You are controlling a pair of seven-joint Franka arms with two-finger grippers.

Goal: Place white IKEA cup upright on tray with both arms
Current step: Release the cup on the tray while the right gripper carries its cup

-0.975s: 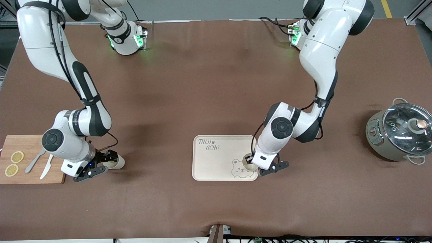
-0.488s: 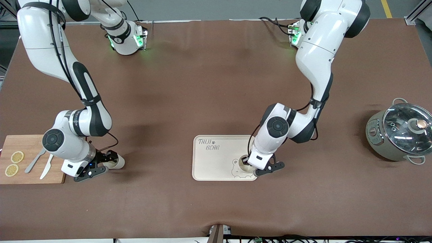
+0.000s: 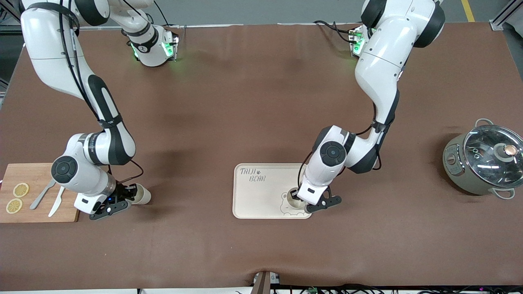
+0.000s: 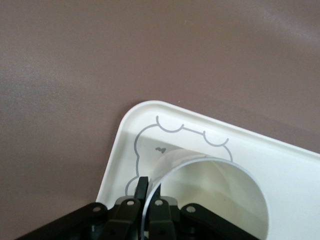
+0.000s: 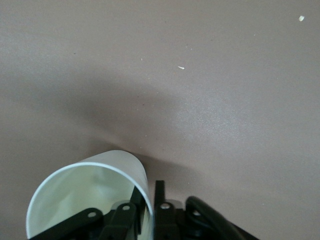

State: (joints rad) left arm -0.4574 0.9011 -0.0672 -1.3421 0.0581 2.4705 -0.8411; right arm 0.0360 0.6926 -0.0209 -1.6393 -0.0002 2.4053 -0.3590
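A white cup (image 3: 291,197) stands upright on the cream tray (image 3: 253,196), on its bear drawing in the corner nearest the left arm's end. My left gripper (image 3: 300,196) is shut on its rim; the left wrist view shows the left gripper (image 4: 148,186) with one finger either side of the cup (image 4: 215,190) wall above the tray (image 4: 116,150). A second white cup (image 3: 143,197) stands upright on the table beside the cutting board. My right gripper (image 3: 130,192) is shut on its rim, and the right wrist view shows the right gripper (image 5: 150,189) clamping this cup's (image 5: 85,195) wall.
A wooden cutting board (image 3: 39,173) with lemon slices (image 3: 20,190) and two knives (image 3: 41,196) lies at the right arm's end. A grey pot with a glass lid (image 3: 484,163) stands at the left arm's end.
My right gripper's fingers have closed on the wall of the cup beside the cutting board. My left gripper has shifted its cup a little inward over the tray's bear drawing.
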